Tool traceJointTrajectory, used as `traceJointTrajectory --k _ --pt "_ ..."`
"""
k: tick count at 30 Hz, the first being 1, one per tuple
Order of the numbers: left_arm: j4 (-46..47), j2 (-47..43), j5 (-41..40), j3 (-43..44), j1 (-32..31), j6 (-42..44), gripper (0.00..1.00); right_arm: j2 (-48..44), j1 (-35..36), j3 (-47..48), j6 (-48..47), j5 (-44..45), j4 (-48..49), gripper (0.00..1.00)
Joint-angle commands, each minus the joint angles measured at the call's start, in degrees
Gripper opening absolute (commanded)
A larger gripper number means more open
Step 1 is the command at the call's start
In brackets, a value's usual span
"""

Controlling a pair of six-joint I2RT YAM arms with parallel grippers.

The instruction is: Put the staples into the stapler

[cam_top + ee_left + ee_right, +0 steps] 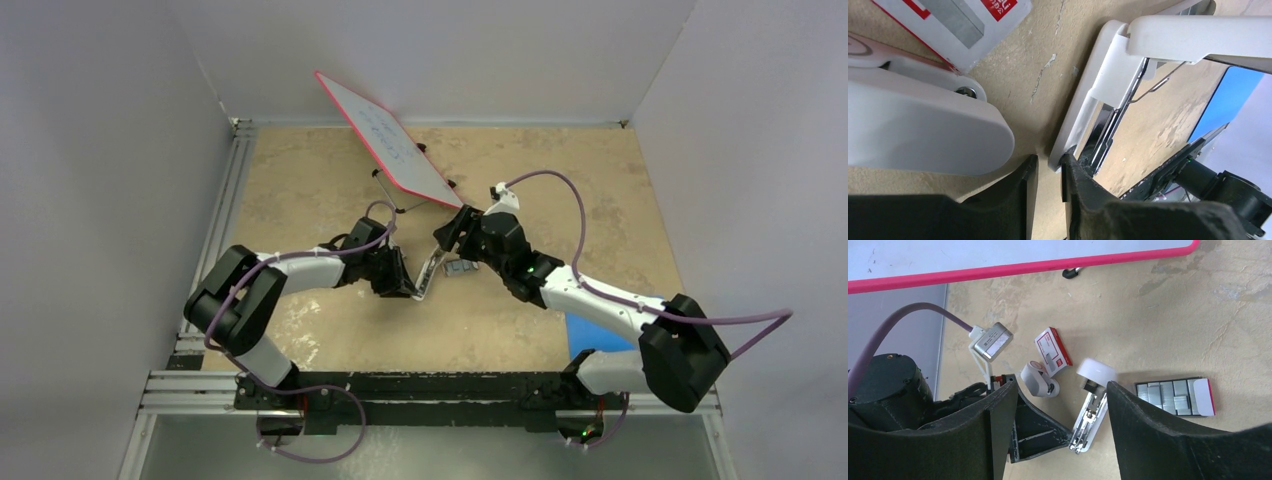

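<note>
— Starting big: what's cut off?
— Whiteboard (998, 252) runs off the top of the right wrist view. Blue pad (583, 335), lower right, hides mostly under the right arm (600, 300).
— Hands?
— Right hand (1060, 390) gapes wide, empty, over the opened stapler (1089, 415) at centre. Left hand (1049, 166) is barely parted and grips nothing at the stapler's end; whether it touches is unclear.
— Staples?
— Staples (1173, 396) lie in their tray, right of the stapler.

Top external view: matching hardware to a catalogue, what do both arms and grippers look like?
Left arm and right arm: white link shells, bulky black joints, a purple cable looped along each. Black wedge-shaped jaws with rough inner faces; a green light on the right wrist.
</note>
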Motion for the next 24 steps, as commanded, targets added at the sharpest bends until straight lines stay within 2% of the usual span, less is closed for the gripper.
traceJointTrajectory --k 1,6,13,24 --pt "-3.8 1.6 -6.5 -0.7 0.9 3.3 0.19 -0.4 0.3 0.5 -1.9 0.7 0.6 0.67" --pt "-3.1 3.8 -4.8 -0.7 0.9 4.2 0.12 0.1 0.3 0.6 -2.0 -0.2 1.3 0.67" --pt "-2.3 1.7 -3.4 -1.7 0.9 5.3 0.08 0.6 0.4 1.3 -3.5 -1.0 0.7 0.66" --pt "-3.9 -7.4 -7.0 -4.2 1.4 3.8 0.17 0.9 1.2 1.2 -7.0 -0.1 0.9 0.64"
